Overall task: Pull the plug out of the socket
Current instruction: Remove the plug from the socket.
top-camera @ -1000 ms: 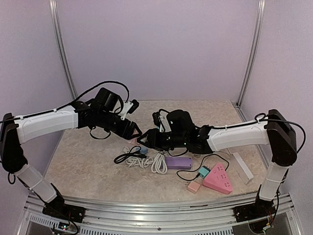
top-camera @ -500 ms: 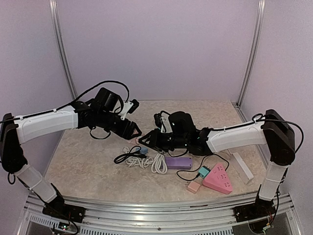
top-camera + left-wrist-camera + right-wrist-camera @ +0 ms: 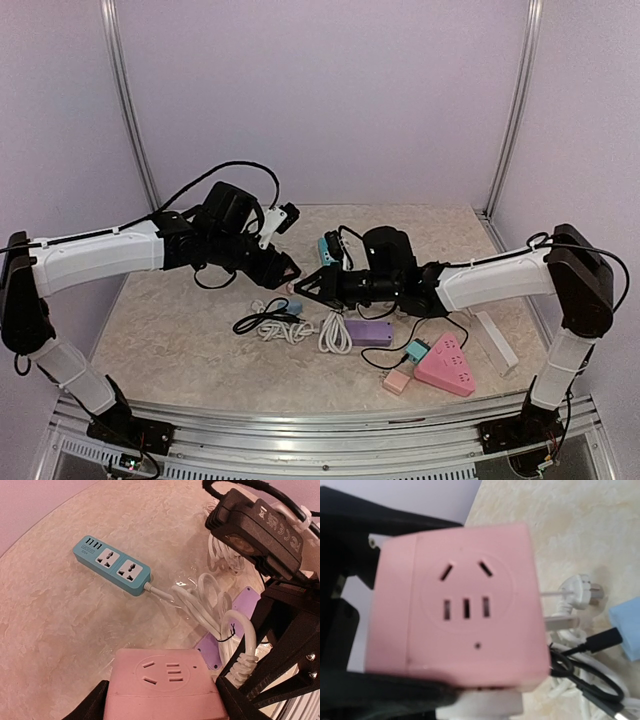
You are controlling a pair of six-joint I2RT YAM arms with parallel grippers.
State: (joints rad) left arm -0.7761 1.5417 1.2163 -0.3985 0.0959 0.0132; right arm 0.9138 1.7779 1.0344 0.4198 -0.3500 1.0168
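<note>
Jaws of the right gripper (image 3: 306,289) are narrowing from the wider gap of a second ago and are now pinching the white plug (image 3: 485,706). It is looking still seated in one face of the pink socket (image 3: 465,605). Meanwhile the left gripper (image 3: 162,702) is standing about half open, clamping that socket by its sides and holding it above the cable tangle (image 3: 290,325) near the middle of the table (image 3: 170,340). With both holds looking set, the arms are getting ready to draw apart; the plug is not yet coming out.
</note>
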